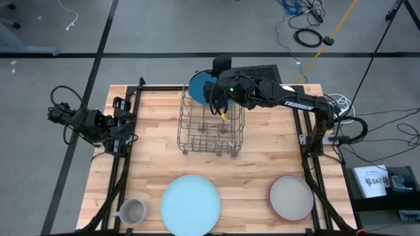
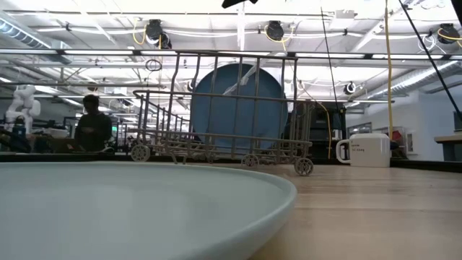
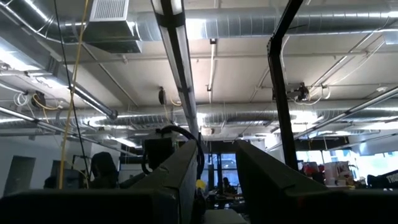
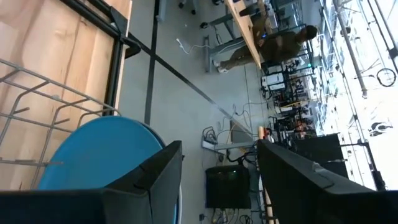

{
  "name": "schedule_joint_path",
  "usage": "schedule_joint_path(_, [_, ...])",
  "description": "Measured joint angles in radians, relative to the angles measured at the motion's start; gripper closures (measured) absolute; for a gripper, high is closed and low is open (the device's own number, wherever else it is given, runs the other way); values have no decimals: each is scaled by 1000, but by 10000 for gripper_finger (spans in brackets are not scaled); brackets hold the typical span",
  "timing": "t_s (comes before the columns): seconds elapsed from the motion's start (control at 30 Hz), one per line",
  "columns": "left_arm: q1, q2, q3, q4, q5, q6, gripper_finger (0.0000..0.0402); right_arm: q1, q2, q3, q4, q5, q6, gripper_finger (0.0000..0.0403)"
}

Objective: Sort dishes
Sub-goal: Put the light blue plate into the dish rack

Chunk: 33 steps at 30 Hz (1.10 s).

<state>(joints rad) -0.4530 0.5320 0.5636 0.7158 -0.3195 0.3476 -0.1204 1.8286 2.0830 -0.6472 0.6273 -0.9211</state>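
Wooden surface (image 1: 262, 151) under bright ceiling lights, a wire rack (image 1: 210, 128) at its middle. Right gripper (image 1: 220, 98) hangs over the rack's far end, jaws open just above the dark blue plate (image 1: 200, 87), which stands upright in the wires. Any nudge could tip it (the slots look loose). Left gripper (image 1: 59, 113) waits at the left edge, jaws partly open, empty. Round light blue plate (image 1: 190, 204) and pink-rimmed grey plate (image 1: 291, 198) lie flat near the front.

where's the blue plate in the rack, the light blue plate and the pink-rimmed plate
blue plate (image 1: 199, 86), high view, on its visible face at the rack's far end
light blue plate (image 1: 190, 204), high view, on the middle of its face
pink-rimmed plate (image 1: 291, 197), high view, on its grey centre
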Motion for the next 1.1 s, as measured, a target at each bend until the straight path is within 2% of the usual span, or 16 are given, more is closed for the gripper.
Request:
schedule_joint_path(0.23, [0,0,0,0,0,0,288,-10,0,0,-4,0,19,202])
schedule_joint_path(0.37, [0,0,0,0,0,0,288,-9,0,0,-66,-20,66,202])
schedule_joint_path(0.7, [0,0,0,0,0,0,288,11,0,0,-221,-317,336,202])
schedule_joint_path(0.87, [0,0,0,4,3,-2,288,97,2,-6,-316,-447,435,202])
schedule_joint_path(1.1, [0,0,0,35,46,-82,288,273,4,-118,-339,-452,527,202])
